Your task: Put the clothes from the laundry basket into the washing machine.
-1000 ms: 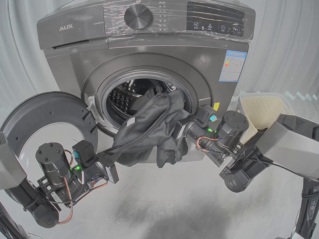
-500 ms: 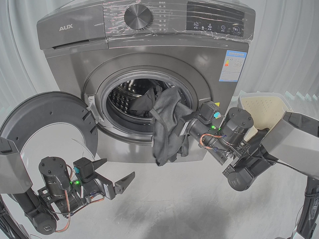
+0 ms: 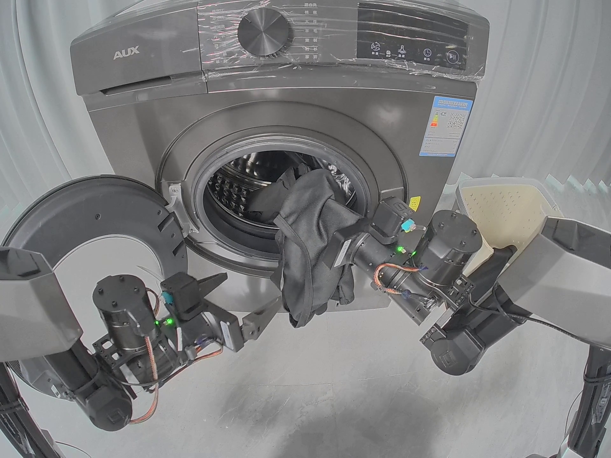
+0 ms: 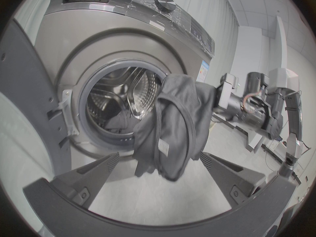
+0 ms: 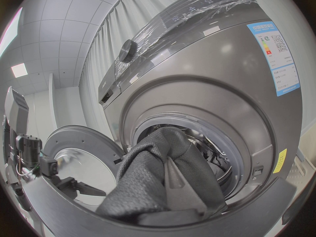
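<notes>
Nearest you, your left gripper [image 3: 252, 288] sits low in front of the open door [image 3: 89, 217], claws spread wide and empty. Beyond it, your right gripper [image 3: 328, 249] is clamped on a dark grey garment [image 3: 312, 236]. The garment is bunched in folds at the washing machine [image 3: 280, 97] opening, its tail hanging outside. A second ago both grippers stretched it between them. The left has since let go, dropped and risen again.

Three cameras are facing the washing machine [image 3: 280, 116]
Head is looking down from behind left gripper [image 3: 248, 291] and right gripper [image 5: 174, 199]; wrists are peering close ahead, sharing the door opening [image 3: 254, 189].
</notes>
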Tool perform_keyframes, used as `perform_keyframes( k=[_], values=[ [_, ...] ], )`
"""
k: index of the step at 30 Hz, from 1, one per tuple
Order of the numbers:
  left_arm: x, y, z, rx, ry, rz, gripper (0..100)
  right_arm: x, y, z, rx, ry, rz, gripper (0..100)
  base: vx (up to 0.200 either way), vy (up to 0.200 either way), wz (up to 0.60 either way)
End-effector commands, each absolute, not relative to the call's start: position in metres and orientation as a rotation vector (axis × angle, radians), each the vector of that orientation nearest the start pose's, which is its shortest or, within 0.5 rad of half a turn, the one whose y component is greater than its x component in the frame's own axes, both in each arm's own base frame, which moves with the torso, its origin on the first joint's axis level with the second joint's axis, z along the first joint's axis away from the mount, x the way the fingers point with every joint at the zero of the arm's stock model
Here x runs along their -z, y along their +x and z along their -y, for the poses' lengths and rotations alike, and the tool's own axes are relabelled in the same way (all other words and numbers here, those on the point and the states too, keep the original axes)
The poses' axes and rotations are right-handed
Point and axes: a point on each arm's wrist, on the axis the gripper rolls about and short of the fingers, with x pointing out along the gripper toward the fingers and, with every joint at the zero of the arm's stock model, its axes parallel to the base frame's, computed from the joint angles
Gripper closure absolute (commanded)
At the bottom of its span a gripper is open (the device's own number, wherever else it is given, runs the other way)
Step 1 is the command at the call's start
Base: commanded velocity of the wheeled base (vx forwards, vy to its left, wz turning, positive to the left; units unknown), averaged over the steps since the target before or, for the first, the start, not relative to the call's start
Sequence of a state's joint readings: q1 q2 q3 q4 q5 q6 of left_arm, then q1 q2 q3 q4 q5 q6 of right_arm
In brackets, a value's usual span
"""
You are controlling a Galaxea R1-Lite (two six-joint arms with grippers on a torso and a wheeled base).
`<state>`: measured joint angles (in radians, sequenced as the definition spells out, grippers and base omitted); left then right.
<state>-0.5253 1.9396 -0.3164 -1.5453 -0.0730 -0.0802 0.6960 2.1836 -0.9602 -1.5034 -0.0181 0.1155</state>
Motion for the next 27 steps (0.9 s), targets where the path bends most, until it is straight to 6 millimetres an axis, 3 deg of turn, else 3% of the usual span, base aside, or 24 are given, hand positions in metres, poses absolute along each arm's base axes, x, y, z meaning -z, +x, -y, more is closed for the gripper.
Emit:
perform_keyframes(
  k=[1, 12, 18, 23, 24, 27],
  values=[
    [-0.081, 0.267, 0.161, 0.617, -0.064, -0.089, 0, -0.134, 0.300, -0.267, -0.703, 0.207, 0.228, 100, 0.000, 0.000, 0.00],
    [-0.067, 0.282, 0.181, 0.756, -0.063, -0.093, 0, -0.137, 0.286, -0.280, -0.741, 0.216, 0.226, 100, 0.000, 0.000, 0.00],
    [-0.066, 0.313, 0.185, 0.705, -0.075, -0.029, 0, -0.132, 0.276, -0.279, -0.754, 0.207, 0.199, 100, 0.000, 0.000, 0.00],
    [-0.061, 0.327, 0.184, 0.646, -0.078, -0.011, 0, -0.132, 0.273, -0.276, -0.754, 0.206, 0.192, 100, 0.000, 0.000, 0.00],
    [-0.061, 0.327, 0.184, 0.646, -0.078, -0.011, 100, -0.132, 0.273, -0.276, -0.754, 0.206, 0.192, 100, 0.000, 0.000, 0.00],
    [-0.062, 0.328, 0.185, 0.645, -0.080, -0.009, 100, -0.131, 0.273, -0.276, -0.756, 0.205, 0.189, 100, 0.000, 0.000, 0.00]
  ],
)
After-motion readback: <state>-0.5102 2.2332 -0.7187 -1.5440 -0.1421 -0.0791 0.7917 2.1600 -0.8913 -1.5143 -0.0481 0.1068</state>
